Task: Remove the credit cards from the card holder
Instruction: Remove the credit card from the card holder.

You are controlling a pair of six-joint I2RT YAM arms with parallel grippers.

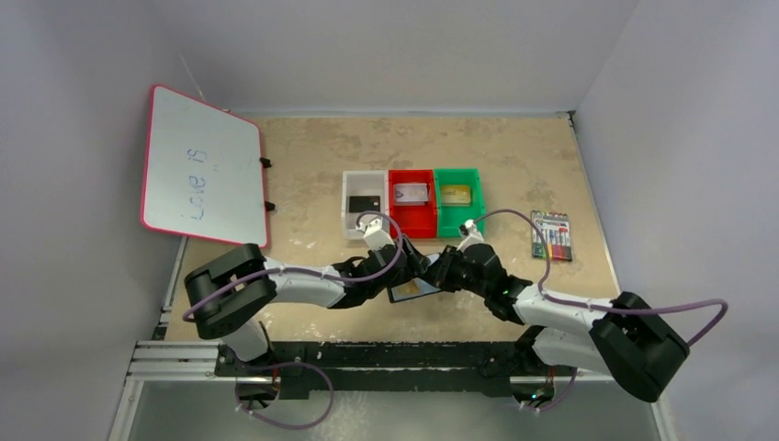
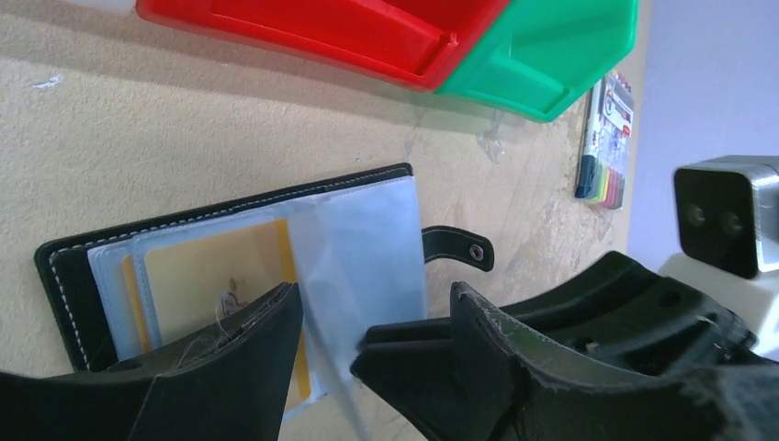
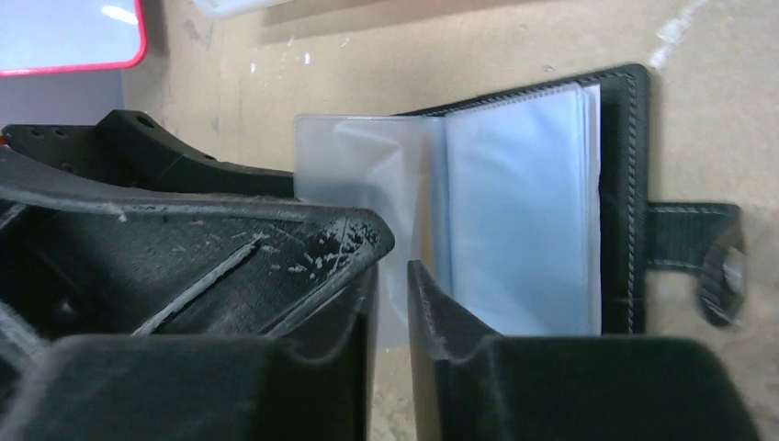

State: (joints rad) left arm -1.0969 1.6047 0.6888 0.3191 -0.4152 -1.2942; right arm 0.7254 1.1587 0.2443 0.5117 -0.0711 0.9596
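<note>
Grey walls are closing in a tan desk (image 1: pixel 312 156), with a pink-rimmed whiteboard (image 1: pixel 202 170) leaning at the far left and a pack of coloured markers (image 1: pixel 551 235) lying at the right. Three bins are sitting side by side in the middle. The white bin (image 1: pixel 366 175) is holding a black card (image 1: pixel 364 203), the red bin (image 1: pixel 412 174) a silver-grey card (image 1: pixel 412 193), and the green bin (image 1: pixel 457 172) a gold card (image 1: pixel 456 194).

Just on the near side of them, the card holder (image 1: pixel 413 292) is lying open on the desk between the two claws, its strap tab (image 2: pixel 455 248) flat beside it. A yellow card (image 2: pixel 211 276) is sitting in one of its clear sleeves.

The left claw (image 2: pixel 372 294) is standing well open over the holder, gripping nothing, one finger (image 2: pixel 230 367) lying over the yellow card's sleeve. The right claw (image 3: pixel 397 257) is almost closed, showing only a slit. A clear sleeve page (image 3: pixel 367 165) is running into that slit, and I cannot tell whether it is being pinched.
</note>
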